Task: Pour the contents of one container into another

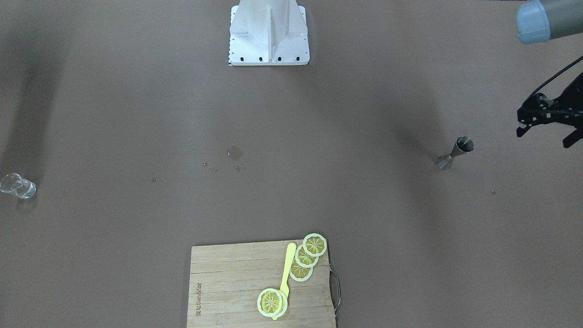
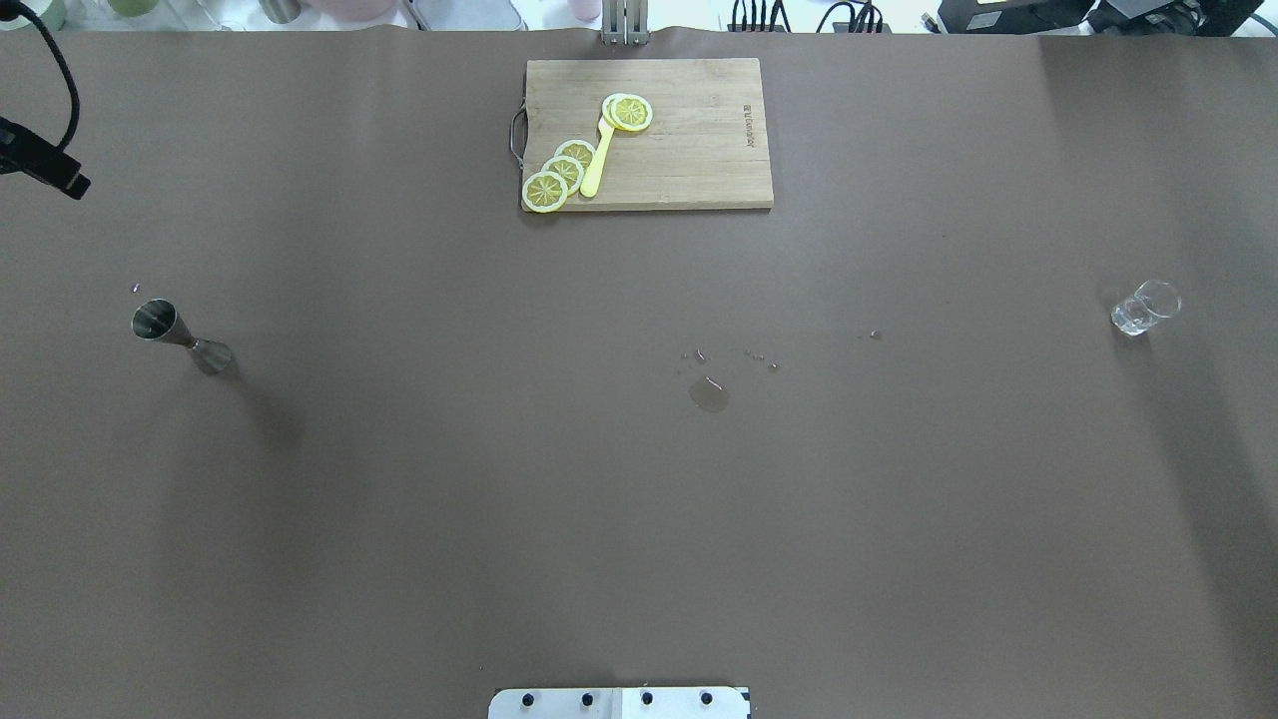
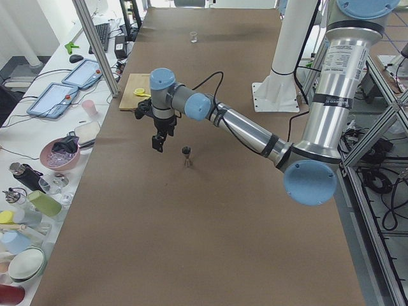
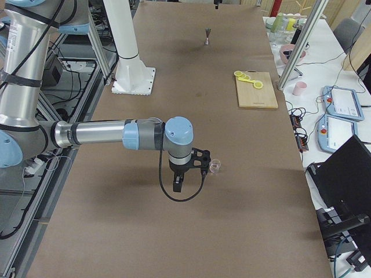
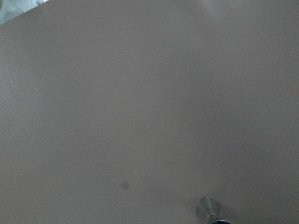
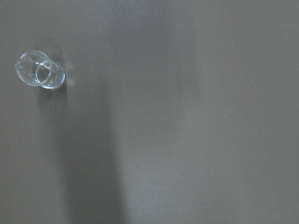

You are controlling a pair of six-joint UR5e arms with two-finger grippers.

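The silver metal jigger (image 1: 455, 154) stands upright on the brown table, also in the overhead view (image 2: 180, 337) at far left and at the bottom edge of the left wrist view (image 5: 209, 208). My left gripper (image 1: 545, 135) hovers beside and above it, not touching; its fingers stand apart with nothing between them. The clear glass cup (image 1: 18, 186) sits at the opposite end of the table (image 2: 1145, 307), and shows in the right wrist view (image 6: 39, 70). My right gripper (image 4: 177, 183) hangs close beside the cup (image 4: 215, 166); it is open.
A wooden cutting board (image 2: 699, 150) with lemon slices (image 2: 559, 175) and a yellow knife lies at the table's far side. A small puddle (image 2: 708, 394) with droplets marks the middle. The robot's white base (image 1: 268, 32) stands at the near edge.
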